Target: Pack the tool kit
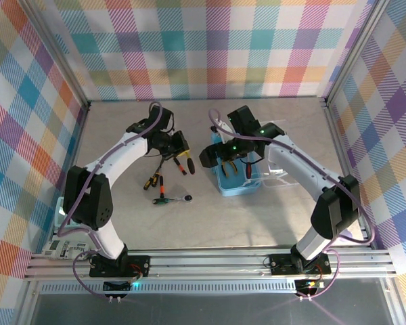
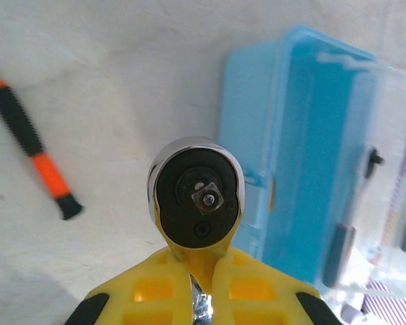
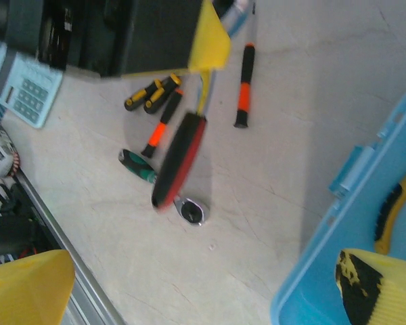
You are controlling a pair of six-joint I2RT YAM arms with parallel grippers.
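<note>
**Box lies right of your left tool**
Left tool clenched on red-handled piece; right tool released, over box.

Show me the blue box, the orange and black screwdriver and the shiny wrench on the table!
light-blue box [image 2: 247,135], left wrist view, on its side wall.
orange-and-black screwdriver [image 2: 28,139], left wrist view, on the black grip.
ratchet wrench [image 3: 191,210], right wrist view, on its chrome head.
</note>
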